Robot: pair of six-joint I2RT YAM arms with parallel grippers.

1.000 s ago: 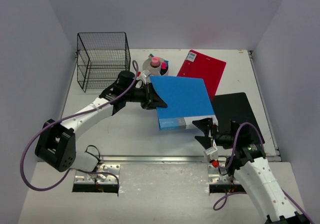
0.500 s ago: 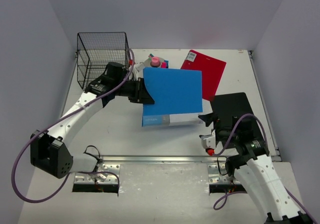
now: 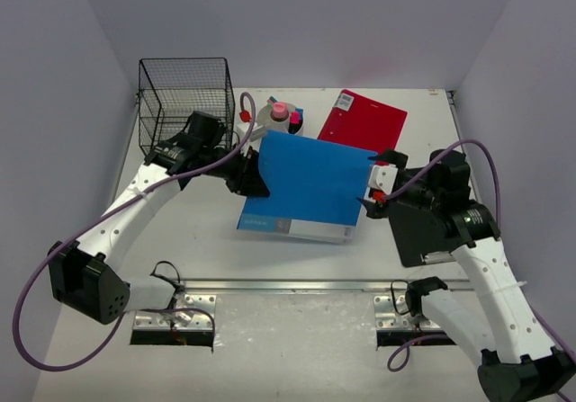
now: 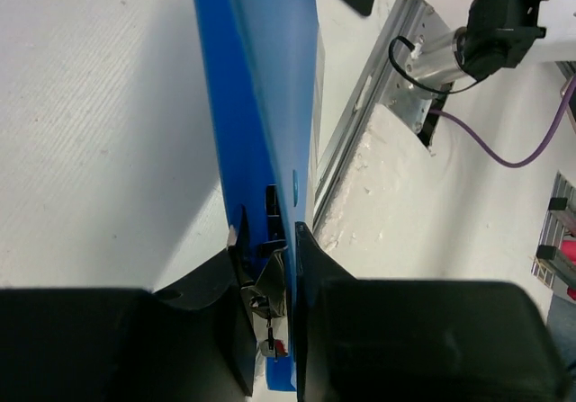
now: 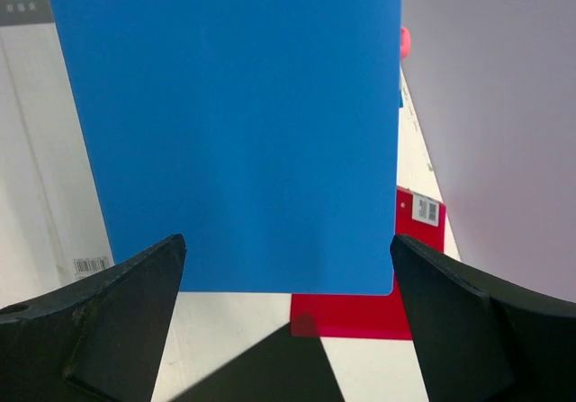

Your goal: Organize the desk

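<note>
A blue binder [image 3: 306,186] hangs tilted over the middle of the desk [image 3: 198,240]. My left gripper [image 3: 255,175] is shut on the binder's left edge. In the left wrist view the binder [image 4: 256,105] runs edge-on away from the jaws, and my left gripper [image 4: 268,240] pinches its cover. My right gripper [image 3: 373,189] stands open at the binder's right edge. In the right wrist view the blue cover [image 5: 225,123] fills the frame just beyond my right gripper [image 5: 288,249], whose fingers [image 5: 108,312] are spread wide and touch nothing.
A red folder [image 3: 364,125] lies at the back right; it also shows under the blue cover as the red folder [image 5: 360,308]. A black folder [image 3: 432,227] lies under my right arm. A black wire basket [image 3: 184,105] stands back left. A pink-capped container [image 3: 279,114] sits behind the binder.
The left arm has swung the binder left and turned it. The right arm has risen from the front edge to the binder's right edge, jaws spread wider.
</note>
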